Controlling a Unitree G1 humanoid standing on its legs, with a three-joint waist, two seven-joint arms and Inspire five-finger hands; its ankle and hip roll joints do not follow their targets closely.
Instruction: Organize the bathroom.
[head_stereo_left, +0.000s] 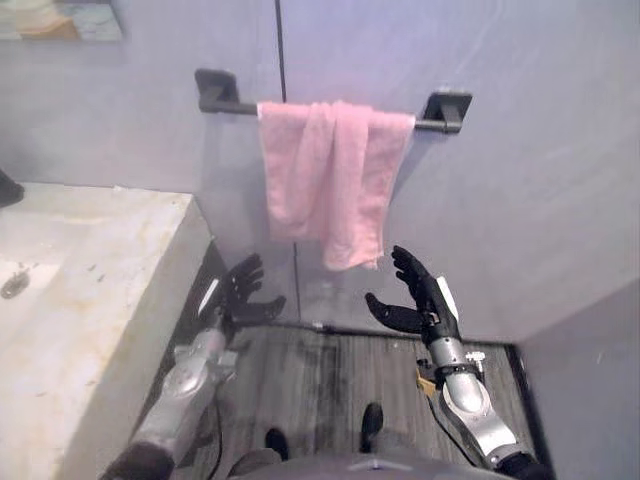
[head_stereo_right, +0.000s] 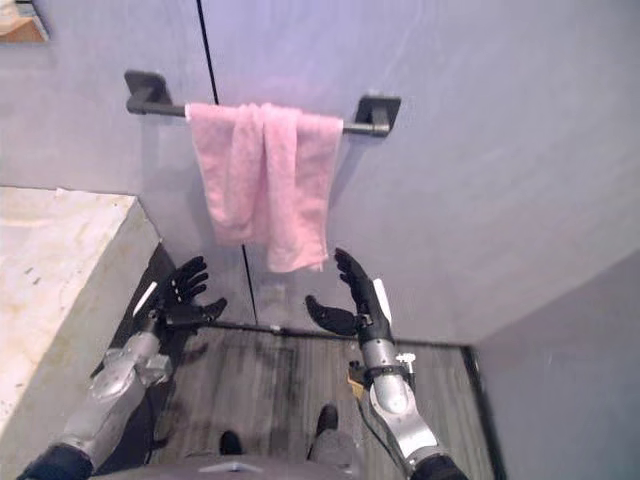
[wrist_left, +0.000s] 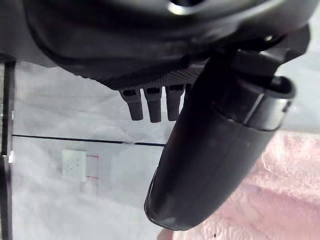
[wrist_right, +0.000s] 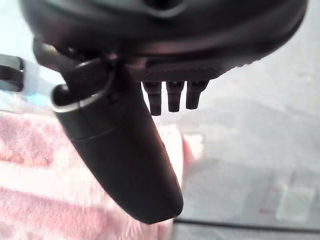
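Hanging over a dark rail (head_stereo_left: 440, 122) fixed to the pale wall (head_stereo_left: 520, 180), a pink towel (head_stereo_left: 325, 180) is draped unevenly, bunched toward the middle with its longest fold reaching lowest on the robot's right side. Both hands are raised below it, apart from the cloth and from each other. The left hand (head_stereo_left: 243, 292) sits beside the corner of the pale stone bench (head_stereo_left: 90, 290), fingers spread and relaxed, thumb out to the side, holding nothing. The right hand (head_stereo_left: 418, 295) is just under the towel's lowest corner, fingers straight and pointing up toward the cloth, thumb stretched out toward the left hand, also empty. In the left wrist view the thumb (wrist_left: 215, 155) stands out large with the straight fingertips (wrist_left: 152, 105) in a row beside it, and the towel's pink weave fills one corner past them. The right wrist view shows the same: thumb (wrist_right: 125, 155) extended, fingers uncurled, pink towel behind. Below the hands lies a grey wood-grain floor (head_stereo_left: 330, 370)
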